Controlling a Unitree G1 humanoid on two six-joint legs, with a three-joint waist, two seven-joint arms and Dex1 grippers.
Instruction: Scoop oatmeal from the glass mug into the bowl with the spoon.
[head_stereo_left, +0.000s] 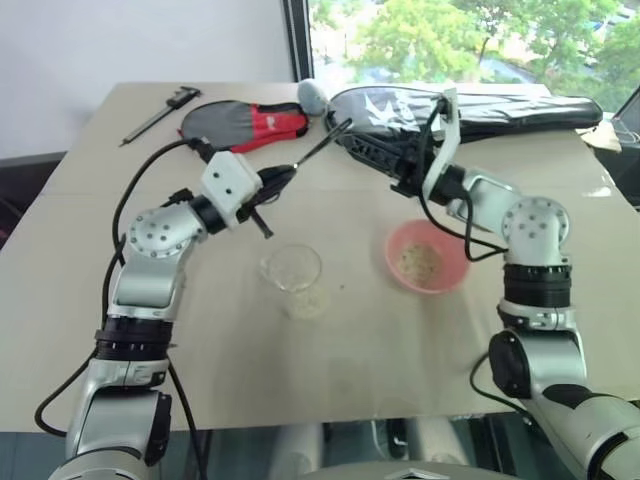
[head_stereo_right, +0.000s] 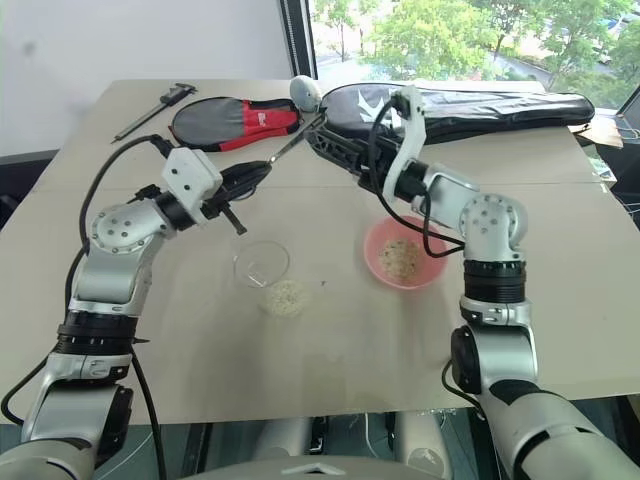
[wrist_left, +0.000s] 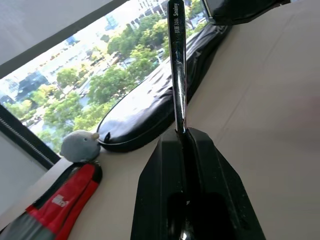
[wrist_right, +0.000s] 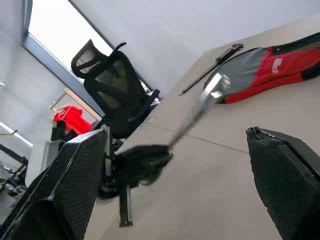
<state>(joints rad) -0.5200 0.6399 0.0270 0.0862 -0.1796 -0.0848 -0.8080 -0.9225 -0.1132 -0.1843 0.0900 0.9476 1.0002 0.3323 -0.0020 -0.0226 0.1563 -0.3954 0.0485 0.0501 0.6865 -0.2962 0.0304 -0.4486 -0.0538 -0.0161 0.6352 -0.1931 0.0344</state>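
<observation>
My left gripper (head_stereo_left: 280, 178) is raised over the table and shut on the handle of the silver spoon (head_stereo_left: 320, 146), which slants up toward the far right. The left wrist view shows the handle (wrist_left: 177, 75) clamped between the black fingers. The clear glass mug (head_stereo_left: 292, 265) stands below that gripper and looks nearly empty. A small heap of oatmeal (head_stereo_left: 308, 300) lies at the bottom of it. The pink bowl (head_stereo_left: 395, 245) sits to the right with oatmeal (head_stereo_left: 420, 262) inside. My right gripper (head_stereo_left: 395, 125) hovers open behind the bowl, facing the spoon (wrist_right: 200, 107).
A red and grey racket cover (head_stereo_left: 245, 122), a long black bag (head_stereo_left: 500, 108) and a small grey object (head_stereo_left: 312, 95) lie along the table's far side. A dark caliper (head_stereo_left: 165, 108) rests at the far left. An office chair (wrist_right: 112, 85) stands beyond the table.
</observation>
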